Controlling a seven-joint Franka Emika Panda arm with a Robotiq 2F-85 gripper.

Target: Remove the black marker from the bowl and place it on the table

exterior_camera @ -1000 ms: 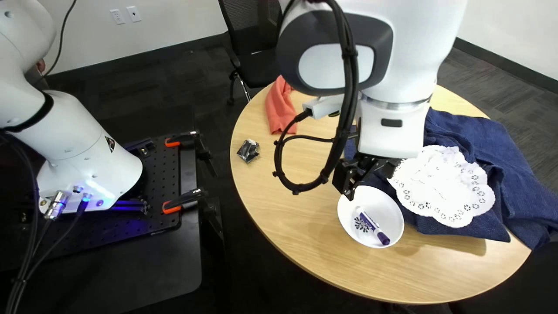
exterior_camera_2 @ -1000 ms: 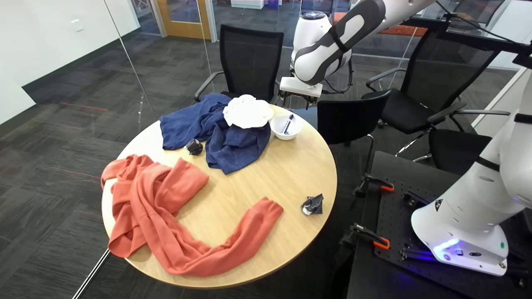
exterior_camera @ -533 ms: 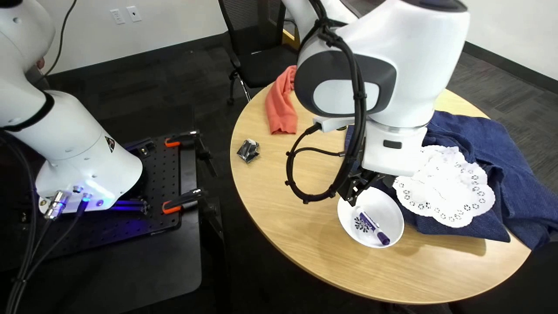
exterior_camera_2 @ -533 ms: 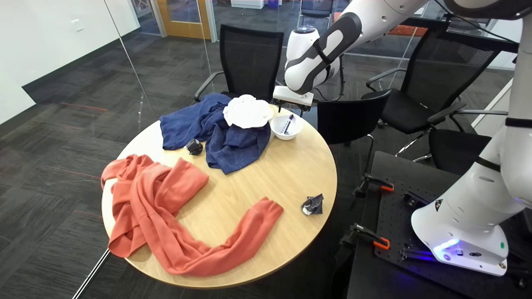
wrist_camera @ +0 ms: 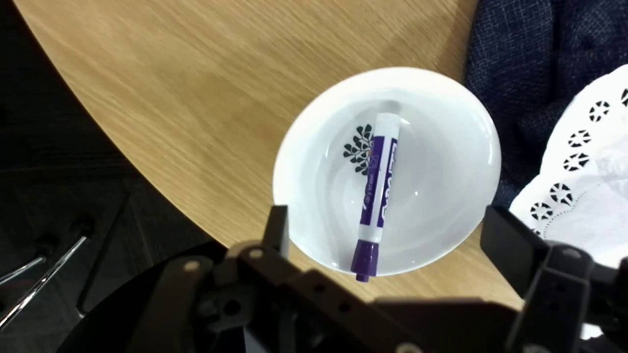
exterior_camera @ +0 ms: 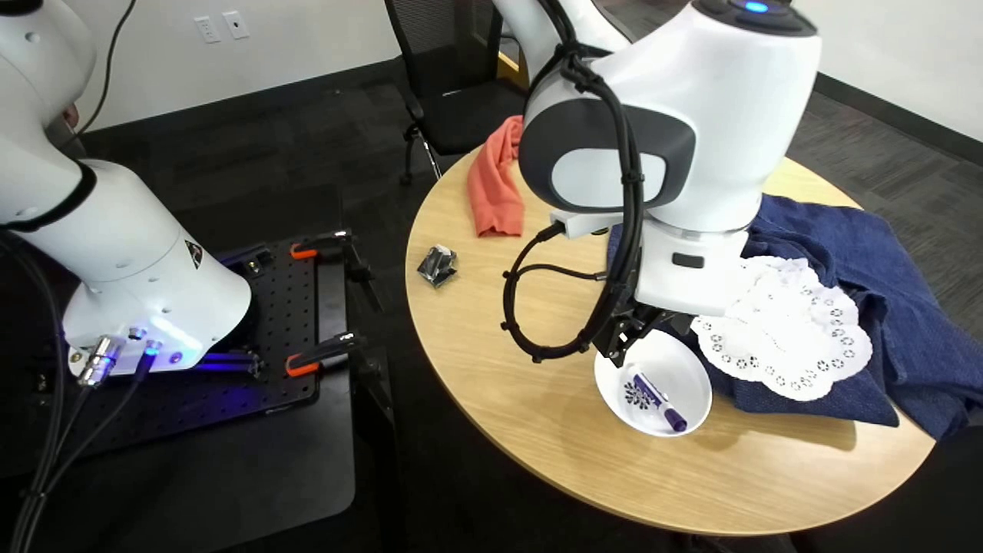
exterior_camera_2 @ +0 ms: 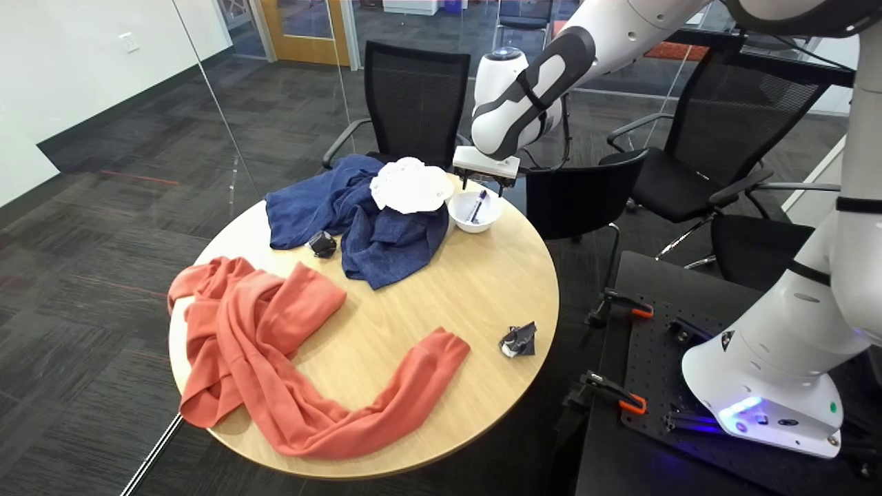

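Note:
The marker is purple and white, not black. It leans inside the white bowl with its purple cap against the rim, and it shows in both exterior views (exterior_camera: 659,401) (exterior_camera_2: 478,207) and in the wrist view (wrist_camera: 379,181). The bowl (exterior_camera: 695,384) (exterior_camera_2: 471,226) (wrist_camera: 436,176) sits near the edge of the round tan table (exterior_camera: 522,384) (exterior_camera_2: 496,275) (wrist_camera: 196,103). My gripper (exterior_camera: 649,338) (exterior_camera_2: 482,188) (wrist_camera: 386,228) is open and empty above the bowl's rim. In the wrist view the fingers stand wide apart, with the marker's cap end between them, untouched.
A lacy white doily (exterior_camera: 783,330) lies on dark blue cloth (exterior_camera: 898,307) beside the bowl. An orange cloth (exterior_camera_2: 255,344), a crumpled dark wrapper (exterior_camera_2: 518,340) and a dark lump (exterior_camera_2: 322,244) lie on the table. A black chair (exterior_camera_2: 568,200) stands close to the table edge.
Over the last second my gripper has moved down and closer to the bowl. In the last half second it has barely moved. The marker and bowl have not moved.

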